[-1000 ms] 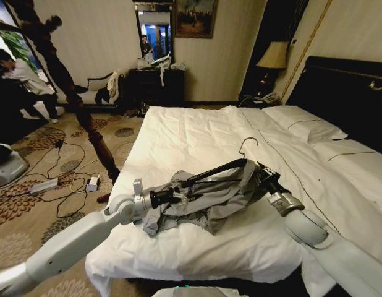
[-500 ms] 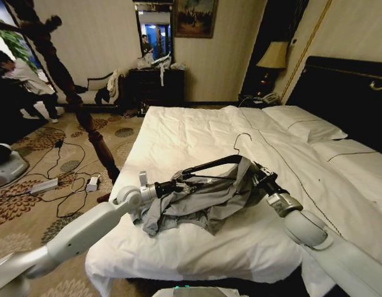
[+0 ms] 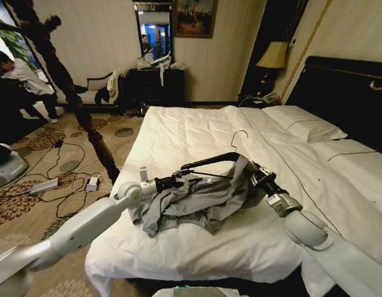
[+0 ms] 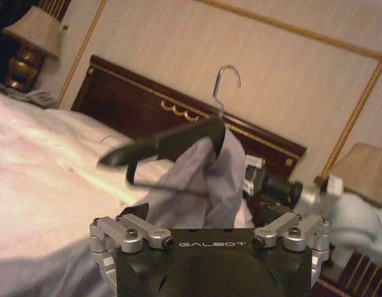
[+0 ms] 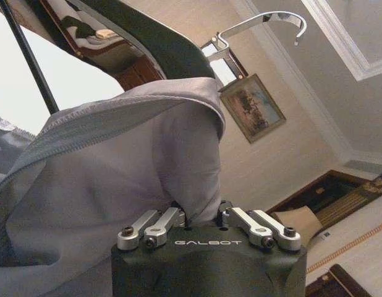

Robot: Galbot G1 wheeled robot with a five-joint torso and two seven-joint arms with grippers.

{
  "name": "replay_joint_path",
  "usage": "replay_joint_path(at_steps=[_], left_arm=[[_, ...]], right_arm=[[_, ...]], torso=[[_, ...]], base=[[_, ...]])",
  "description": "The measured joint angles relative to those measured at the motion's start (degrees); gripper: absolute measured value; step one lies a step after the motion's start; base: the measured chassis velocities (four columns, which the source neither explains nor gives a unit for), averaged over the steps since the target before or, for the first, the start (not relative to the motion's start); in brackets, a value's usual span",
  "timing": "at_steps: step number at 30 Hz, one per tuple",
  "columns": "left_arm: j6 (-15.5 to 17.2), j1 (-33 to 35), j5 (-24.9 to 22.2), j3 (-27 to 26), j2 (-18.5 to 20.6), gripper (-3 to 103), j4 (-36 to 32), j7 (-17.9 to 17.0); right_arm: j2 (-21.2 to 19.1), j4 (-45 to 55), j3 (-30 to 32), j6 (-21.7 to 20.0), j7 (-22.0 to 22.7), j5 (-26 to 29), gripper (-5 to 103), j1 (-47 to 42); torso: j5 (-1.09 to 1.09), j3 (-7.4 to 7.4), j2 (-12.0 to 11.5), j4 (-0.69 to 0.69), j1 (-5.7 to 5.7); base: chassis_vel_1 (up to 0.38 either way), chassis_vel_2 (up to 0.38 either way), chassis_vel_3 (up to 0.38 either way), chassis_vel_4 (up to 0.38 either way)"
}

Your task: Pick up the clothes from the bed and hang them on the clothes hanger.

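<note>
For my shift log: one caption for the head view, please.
Above the bed, both end effectors, left and right, work the grey clothes onto the black clothes hanger.

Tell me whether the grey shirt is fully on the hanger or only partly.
Only partly. One shoulder of the grey shirt drapes over one end of the hanger; the other hanger arm is bare, and the rest lies bunched on the bed.

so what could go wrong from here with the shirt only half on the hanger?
1. The grey shirt covers just one arm of the black hanger; the other arm is bare, so the cloth may slide off.
2. The right claw is buried in cloth, so its hold may be weak.
3. Most of the shirt lies bunched on the bed by the left claw and could snag.
</note>
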Motion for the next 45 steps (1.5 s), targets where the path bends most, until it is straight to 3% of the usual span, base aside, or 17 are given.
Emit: replay_joint_path(at_steps=[8,12,14,18,21,24,25,30,33,39,45], left_arm=[[-0.4,12.0,2.4,-10.9,4.4,100,-3.1,0.0],[-0.4,13.9,2.9,-13.5,3.5,100,-1.1,-1.8],[-0.1,13.5,2.6,-14.5,1.2,100,2.2,-5.2],[0.4,11.2,2.3,-14.4,-1.4,100,6.2,-7.7],[1.3,6.1,2.3,-12.6,-6.3,100,12.8,-9.6],[1.6,4.6,2.8,-11.9,-7.7,100,14.7,-9.8],[2.2,1.6,4.4,-10.4,-10.8,100,19.1,-10.1],[2.1,-2.0,5.1,-6.7,-14.3,100,26.1,-10.6],[1.4,-2.6,7.1,-5.2,-15.3,103,28.0,-10.8],[1.3,-2.5,9.2,-4.4,-16.6,93,31.4,-12.8],[1.9,-5.3,7.4,-4.4,-18.6,100,35.4,-14.0]], right_arm=[[1.2,-0.7,0.2,0.7,0.2,-0.9,19,-0.6],[1.7,-0.9,0.0,1.3,0.1,-1.7,19,-0.7],[1.8,-1.0,-0.2,1.7,0.0,-2.1,19,-0.9],[1.7,-1.1,-0.2,2.1,0.0,-2.5,19,-1.1],[1.6,-1.1,-0.3,2.3,0.0,-2.7,19,-1.1],[1.6,-1.1,-0.3,2.3,0.0,-2.8,19,-1.2],[1.4,-1.1,-0.5,2.4,0.0,-2.9,19,-1.3],[1.4,-1.4,-0.8,2.4,0.0,-3.0,19,-1.4],[1.5,-1.6,-0.8,2.4,0.1,-3.0,19,-1.3],[1.8,-2.0,-0.7,2.4,0.1,-3.2,19,-1.5],[2.2,-2.2,-0.8,2.5,0.1,-3.6,19,-1.8]], torso=[[-0.01,-0.01,0.0,0.00,0.00],[0.01,-0.01,0.0,0.00,0.00],[0.00,0.00,0.0,-0.02,0.00],[0.01,0.00,0.0,-0.01,0.00],[0.01,0.00,0.0,-0.02,0.00],[0.03,0.00,0.0,-0.02,0.00],[0.00,0.00,0.0,-0.04,0.00],[0.01,0.00,0.0,-0.02,0.00],[0.01,0.00,0.0,-0.02,0.00],[0.01,0.01,0.0,0.00,0.00],[0.01,0.00,0.0,-0.02,0.00]], base=[[0.000,0.000,0.000,0.000],[0.000,0.000,0.000,0.000],[0.000,0.000,0.000,0.000],[0.000,0.000,0.000,0.000],[0.000,0.000,0.000,0.000],[0.000,0.000,0.000,0.000],[0.000,0.000,0.000,0.000],[0.000,0.000,0.000,0.000],[0.000,0.000,0.000,0.000],[0.000,0.000,0.000,0.000],[0.000,0.000,0.000,0.000]])
